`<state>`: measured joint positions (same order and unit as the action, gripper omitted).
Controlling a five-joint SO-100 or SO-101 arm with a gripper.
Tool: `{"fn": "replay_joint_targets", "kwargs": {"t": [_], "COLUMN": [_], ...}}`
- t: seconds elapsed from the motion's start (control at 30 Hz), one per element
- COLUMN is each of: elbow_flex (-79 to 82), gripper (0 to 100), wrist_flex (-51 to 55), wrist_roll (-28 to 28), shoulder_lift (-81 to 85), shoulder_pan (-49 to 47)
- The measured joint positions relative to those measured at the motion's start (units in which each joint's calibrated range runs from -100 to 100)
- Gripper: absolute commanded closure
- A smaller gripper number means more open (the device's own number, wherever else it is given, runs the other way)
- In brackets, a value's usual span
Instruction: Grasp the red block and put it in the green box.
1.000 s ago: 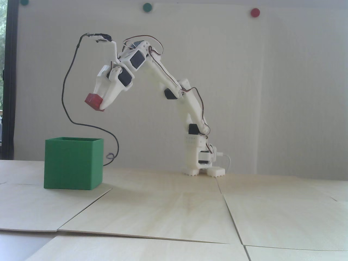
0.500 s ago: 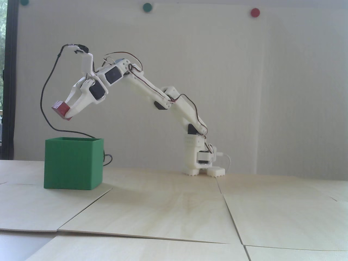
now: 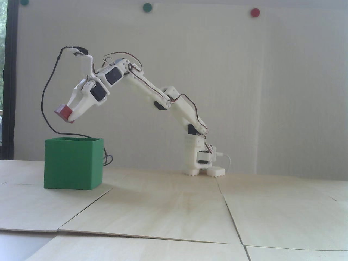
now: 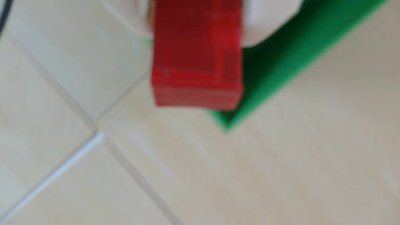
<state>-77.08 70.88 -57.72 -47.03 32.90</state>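
Claw: the gripper (image 3: pixel 71 117) is seen at left of centre in the fixed view, fingers closed onto the red block (image 3: pixel 63 112), which is pinched at the tips and carried in the air.
Claw, close up: in the wrist view the gripper (image 4: pixel 195 26) is cropped by the top edge; white fingers (image 4: pixel 267 21) are pressed to both sides of the red block (image 4: pixel 194 65), though the picture is blurred.
Block: held clear of everything, tilted, just above the open top of the green box (image 3: pixel 72 163), over its left half as the fixed view shows it.
Box: stood upright on the table (image 3: pixel 174 212) at lower left of the fixed view; in the wrist view only a corner of the green box (image 4: pixel 281 65) is caught at upper right, behind the block.
Cable: a black cable (image 3: pixel 44 89) is looped down from the wrist to behind the box.
Arm base: planted right of centre, further back on the table.
Wall: a red dot (image 3: pixel 255 12) and a green dot (image 3: pixel 147 7) are pinned along the top edge.
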Motion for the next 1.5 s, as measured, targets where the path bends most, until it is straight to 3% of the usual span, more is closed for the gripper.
{"fn": "replay_joint_targets", "kwargs": {"t": [0.37, 0.47, 0.57, 0.63, 1.03, 1.3, 1.5], "elbow_flex": [3.67, 3.67, 3.67, 3.67, 3.67, 4.03, 9.04], "gripper": [97, 90, 75, 72, 81, 96, 98], "wrist_flex": [4.24, 4.24, 4.24, 4.24, 4.24, 5.41, 15.81], "wrist_roll": [0.0, 0.0, 0.0, 0.0, 0.15, 4.83, 7.81], "shoulder_lift": [1.41, 1.41, 1.41, 1.41, 2.57, 9.88, 21.17], "shoulder_pan": [0.0, 0.0, 0.0, 0.0, -0.61, -6.42, -11.85]}}
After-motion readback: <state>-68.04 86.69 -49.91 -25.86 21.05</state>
